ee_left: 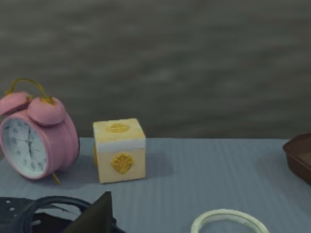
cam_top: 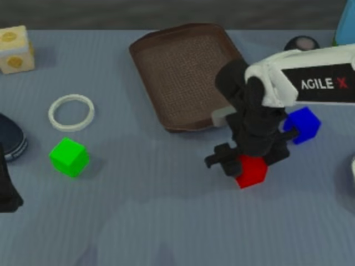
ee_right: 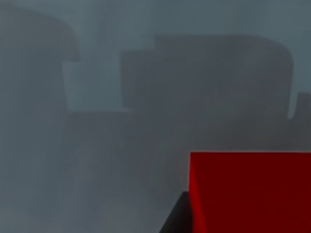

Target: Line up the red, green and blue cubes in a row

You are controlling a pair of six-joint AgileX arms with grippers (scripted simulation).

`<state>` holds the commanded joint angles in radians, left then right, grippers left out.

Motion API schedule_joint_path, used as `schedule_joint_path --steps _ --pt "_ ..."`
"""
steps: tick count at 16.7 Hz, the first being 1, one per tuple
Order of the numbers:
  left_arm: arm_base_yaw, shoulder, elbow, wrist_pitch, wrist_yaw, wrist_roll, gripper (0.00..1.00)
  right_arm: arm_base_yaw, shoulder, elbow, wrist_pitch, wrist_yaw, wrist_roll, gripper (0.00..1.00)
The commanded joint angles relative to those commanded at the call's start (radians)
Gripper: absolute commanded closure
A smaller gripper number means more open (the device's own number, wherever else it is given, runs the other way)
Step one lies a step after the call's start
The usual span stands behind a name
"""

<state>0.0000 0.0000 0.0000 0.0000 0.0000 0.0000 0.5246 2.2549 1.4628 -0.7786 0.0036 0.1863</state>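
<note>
Red cube [cam_top: 252, 172] sat clamped in right gripper [cam_top: 244, 164], right of table centre; blue cube [cam_top: 303, 124] at its 2 o'clock. Judgement: set it level, square with blue. Green cube [cam_top: 69, 157] far at 9 o'clock.

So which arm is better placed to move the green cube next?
Probably the left: the green cube lies at the table's left, near the parked left arm. The right gripper is over the red cube, far away.

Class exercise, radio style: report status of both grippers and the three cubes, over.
Right gripper down on red cube, grip unconfirmed. Left arm parked at left edge. Blue cube just behind; green cube far left. White ring near green.
</note>
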Motion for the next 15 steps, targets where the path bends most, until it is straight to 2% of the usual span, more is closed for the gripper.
schedule_joint_path --steps 4,9,15 --pt "0.000 0.000 0.000 0.000 0.000 0.000 0.00 0.000 -0.045 0.036 -0.052 0.006 -0.002 1.00" --pt "0.000 0.000 0.000 0.000 0.000 0.000 0.00 0.006 -0.119 0.124 -0.225 0.004 -0.003 1.00" --pt "0.000 0.000 0.000 0.000 0.000 0.000 0.00 0.003 -0.128 0.137 -0.243 0.003 0.000 1.00"
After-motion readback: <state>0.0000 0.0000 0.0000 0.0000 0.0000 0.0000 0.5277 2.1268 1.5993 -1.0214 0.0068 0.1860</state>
